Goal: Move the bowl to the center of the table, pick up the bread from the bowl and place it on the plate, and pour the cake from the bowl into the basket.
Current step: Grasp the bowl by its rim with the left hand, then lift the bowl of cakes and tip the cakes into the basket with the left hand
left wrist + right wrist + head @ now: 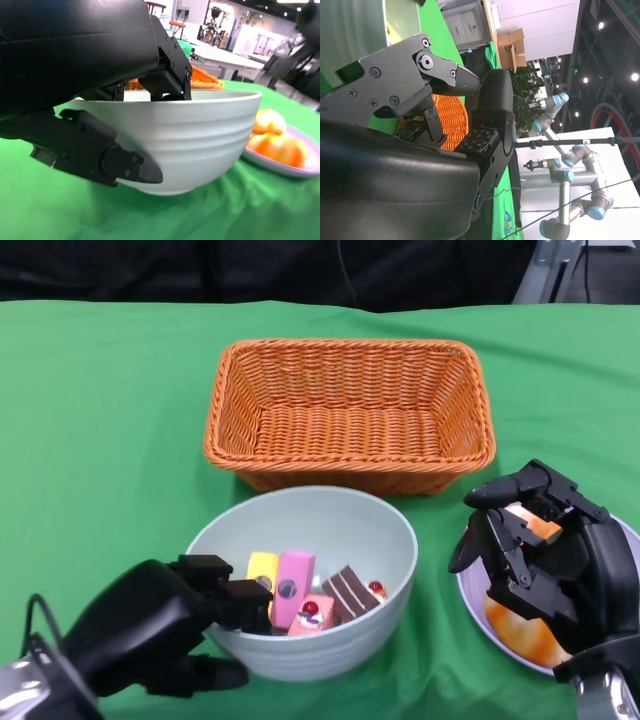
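The pale green bowl (pixel 340 525) stands at the near middle of the green table, with several cake pieces (pixel 300 598) inside. My left hand (pixel 160 625) grips its left rim, some fingers over the edge and others against the outer wall (pixel 200 140), as the left wrist view shows with the hand (pixel 95 75) close up. The orange bread (pixel 520 638) lies on the plate (pixel 472 600) to the bowl's right. My right hand (pixel 540 555) hovers just above the plate, fingers nearly closed and holding nothing (pixel 420 150).
An orange wicker basket (pixel 345 345) sits right behind the bowl, empty inside. Green cloth lies bare to the left of the basket and the bowl. The plate (pixel 280 167) nearly touches the bowl's right side.
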Tool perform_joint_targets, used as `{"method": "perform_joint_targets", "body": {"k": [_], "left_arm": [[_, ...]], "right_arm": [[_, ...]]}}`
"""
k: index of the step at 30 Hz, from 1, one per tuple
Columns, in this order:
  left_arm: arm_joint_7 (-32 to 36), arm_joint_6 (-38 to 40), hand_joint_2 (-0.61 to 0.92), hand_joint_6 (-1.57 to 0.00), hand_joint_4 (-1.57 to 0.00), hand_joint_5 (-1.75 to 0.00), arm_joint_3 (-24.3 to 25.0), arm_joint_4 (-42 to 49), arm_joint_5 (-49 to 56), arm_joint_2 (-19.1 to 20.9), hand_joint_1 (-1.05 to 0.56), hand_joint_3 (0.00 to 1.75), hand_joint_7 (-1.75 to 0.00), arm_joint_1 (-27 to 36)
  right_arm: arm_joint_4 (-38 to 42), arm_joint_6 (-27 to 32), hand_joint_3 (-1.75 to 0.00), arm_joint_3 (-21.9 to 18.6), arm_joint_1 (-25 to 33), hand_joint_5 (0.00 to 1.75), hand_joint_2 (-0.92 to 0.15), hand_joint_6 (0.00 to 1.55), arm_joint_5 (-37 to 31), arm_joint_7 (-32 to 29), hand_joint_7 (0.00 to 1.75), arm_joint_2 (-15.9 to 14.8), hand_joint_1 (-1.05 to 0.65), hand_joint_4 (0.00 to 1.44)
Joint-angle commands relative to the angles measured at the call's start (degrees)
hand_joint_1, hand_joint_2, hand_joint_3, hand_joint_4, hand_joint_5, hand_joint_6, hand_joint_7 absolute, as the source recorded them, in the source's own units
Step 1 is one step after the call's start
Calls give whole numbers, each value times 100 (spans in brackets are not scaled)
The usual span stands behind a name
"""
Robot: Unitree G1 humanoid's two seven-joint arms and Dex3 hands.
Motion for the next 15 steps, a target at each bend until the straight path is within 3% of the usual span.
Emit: {"method": "perform_joint_targets", "body": {"k": [1, 4, 9, 15], "left_arm": [[-395, -196, 50, -86, -83, -155, 290, -414, -653, 224, -7, 110, -128, 153], [-751, -294, 45, -88, -86, -150, 506, -703, -1160, 333, -6, 122, -123, 312], [-1318, 18, 46, -87, -83, -152, 800, -1245, -2056, 309, -4, 121, -122, 568], [-1575, 508, 42, -80, -74, -171, 1021, -1680, -2784, -229, 4, 129, -135, 508]], "right_arm": [[63, -88, -90, -57, -41, 158, -63, 78, -20, -73, 112, 14, -8, 76], [81, -51, -89, -64, -49, 158, -64, 77, 17, -78, 113, 25, -8, 76], [190, -133, -88, -82, -87, 157, -66, 77, -45, -112, 113, 30, -8, 76], [310, -193, -85, -70, -99, 157, -69, 75, -64, -97, 114, 12, -7, 74]]}}
